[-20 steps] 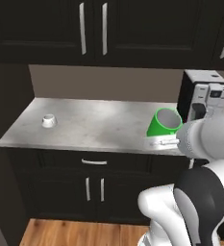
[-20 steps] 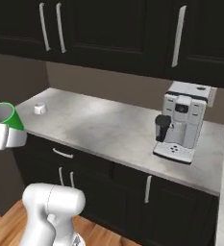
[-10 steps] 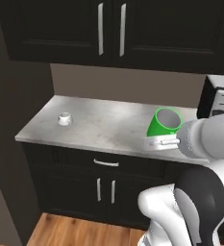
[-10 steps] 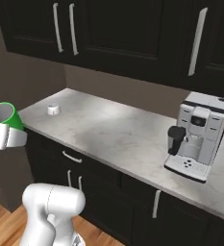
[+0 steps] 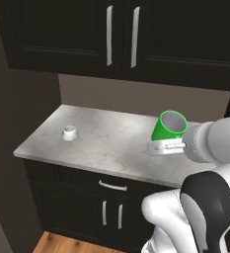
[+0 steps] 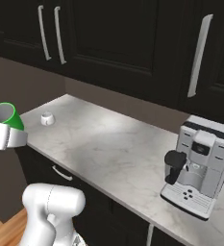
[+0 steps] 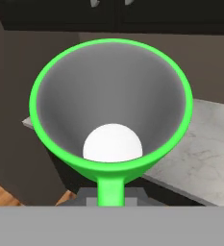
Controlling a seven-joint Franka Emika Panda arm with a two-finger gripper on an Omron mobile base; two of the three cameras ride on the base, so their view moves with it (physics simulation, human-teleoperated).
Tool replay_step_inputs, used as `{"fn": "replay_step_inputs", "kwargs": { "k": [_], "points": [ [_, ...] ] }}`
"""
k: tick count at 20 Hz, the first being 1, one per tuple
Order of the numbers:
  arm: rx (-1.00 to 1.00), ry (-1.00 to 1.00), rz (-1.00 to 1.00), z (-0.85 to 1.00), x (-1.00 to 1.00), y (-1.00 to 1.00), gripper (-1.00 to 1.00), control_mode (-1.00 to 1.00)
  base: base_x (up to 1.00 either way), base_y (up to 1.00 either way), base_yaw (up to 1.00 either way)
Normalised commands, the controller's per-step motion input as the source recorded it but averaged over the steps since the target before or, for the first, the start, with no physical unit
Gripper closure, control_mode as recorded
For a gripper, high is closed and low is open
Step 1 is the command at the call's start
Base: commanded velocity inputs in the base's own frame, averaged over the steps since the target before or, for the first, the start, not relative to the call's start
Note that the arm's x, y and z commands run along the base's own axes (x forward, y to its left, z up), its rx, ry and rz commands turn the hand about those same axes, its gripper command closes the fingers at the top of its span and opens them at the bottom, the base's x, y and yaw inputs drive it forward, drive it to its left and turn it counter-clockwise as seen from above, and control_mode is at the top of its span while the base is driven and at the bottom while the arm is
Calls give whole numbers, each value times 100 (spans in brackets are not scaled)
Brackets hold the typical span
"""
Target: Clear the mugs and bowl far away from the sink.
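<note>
My gripper point(image 5: 162, 147) is shut on the handle of the bright green mug point(image 5: 169, 126), which it holds tilted in the air above the counter's front right part. In the right base view the green mug point(image 6: 5, 115) and gripper point(image 6: 6, 137) hang off the counter's left end. The hand view looks straight into the green mug point(image 7: 111, 115), with its handle at the bottom between the fingers. A small white mug point(image 5: 69, 133) stands upright on the grey counter point(image 5: 111, 146) near its left end, also seen as the white mug point(image 6: 47, 118). The bowl and the sink are out of view.
A silver coffee machine point(image 6: 196, 166) stands on the counter point(image 6: 113, 149) at the right. Dark wall cabinets point(image 5: 121, 37) hang above, with dark drawers and doors point(image 5: 106, 197) below. The counter ends at a brown wall on the left.
The whole picture has shifted right, so the base has turned to the left. The coffee machine has slid toward the right edge. The green mug stays held in the same pose.
</note>
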Motion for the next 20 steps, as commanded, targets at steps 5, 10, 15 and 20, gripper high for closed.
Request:
{"fn": "replay_step_inputs", "kwargs": {
  "k": [5, 10, 15, 20],
  "points": [
    [0, 0, 0, 0, 0, 0, 100, 100, 36, 0, 8],
    [0, 0, 0, 0, 0, 0, 100, 100, 8, 1, 12],
    [0, 0, 0, 0, 0, 0, 100, 100, 22, 0, 17],
    [0, 0, 0, 0, 0, 0, 100, 100, 26, 0, 20]
  ]
}}
